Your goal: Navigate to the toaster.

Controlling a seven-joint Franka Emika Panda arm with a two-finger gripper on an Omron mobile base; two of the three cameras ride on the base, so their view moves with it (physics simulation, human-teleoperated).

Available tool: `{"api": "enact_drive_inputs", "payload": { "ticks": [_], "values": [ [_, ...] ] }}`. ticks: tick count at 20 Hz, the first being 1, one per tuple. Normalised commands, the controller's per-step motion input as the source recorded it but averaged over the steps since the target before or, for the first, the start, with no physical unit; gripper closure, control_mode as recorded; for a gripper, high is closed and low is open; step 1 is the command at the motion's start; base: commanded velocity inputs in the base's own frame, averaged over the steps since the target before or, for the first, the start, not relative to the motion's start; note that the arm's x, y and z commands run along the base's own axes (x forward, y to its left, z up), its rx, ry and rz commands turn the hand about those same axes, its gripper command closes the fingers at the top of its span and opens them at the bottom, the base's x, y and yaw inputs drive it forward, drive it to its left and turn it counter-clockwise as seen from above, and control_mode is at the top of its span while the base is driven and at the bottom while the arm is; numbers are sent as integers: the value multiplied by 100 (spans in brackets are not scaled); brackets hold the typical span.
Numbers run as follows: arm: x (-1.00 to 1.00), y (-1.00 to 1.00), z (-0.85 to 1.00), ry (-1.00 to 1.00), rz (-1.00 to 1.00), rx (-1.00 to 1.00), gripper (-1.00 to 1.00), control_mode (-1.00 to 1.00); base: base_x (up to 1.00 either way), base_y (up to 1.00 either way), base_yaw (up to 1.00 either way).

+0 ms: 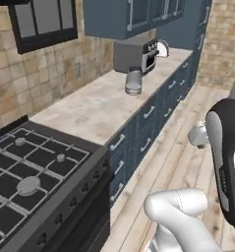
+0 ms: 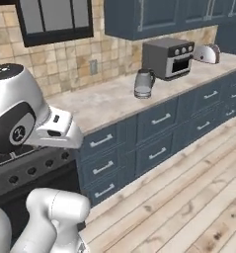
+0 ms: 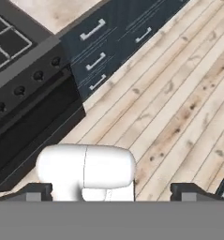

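Toaster (image 2: 207, 53) far along counter (image 2: 104, 101) — gripper (image 3: 111, 191) jaws wide apart over floor (image 3: 179, 112).

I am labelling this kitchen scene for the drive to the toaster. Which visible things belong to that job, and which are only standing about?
Belonging to the job:
- toaster, at the far end of the counter, beyond the toaster oven

Only standing about:
- toaster oven
- glass kettle, in front of the oven
- stove
- blue drawers
- wooden floor
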Motion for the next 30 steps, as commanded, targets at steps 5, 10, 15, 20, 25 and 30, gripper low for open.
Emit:
{"api": "enact_drive_inputs", "payload": {
  "ticks": [5, 10, 15, 20, 25, 30],
  "values": [
    [0, 0, 0, 0, 0, 0, -100, 100, 0, -38, -80],
    [0, 0, 0, 0, 0, 0, -100, 100, 0, -28, -70],
    [0, 0, 0, 0, 0, 0, -100, 100, 7, -8, -58],
    [0, 0, 0, 0, 0, 0, -100, 100, 7, 0, -35],
    [0, 0, 0, 0, 0, 0, -100, 100, 19, 0, -8],
    [0, 0, 0, 0, 0, 0, -100, 100, 31, 0, -4]
  ]
}}
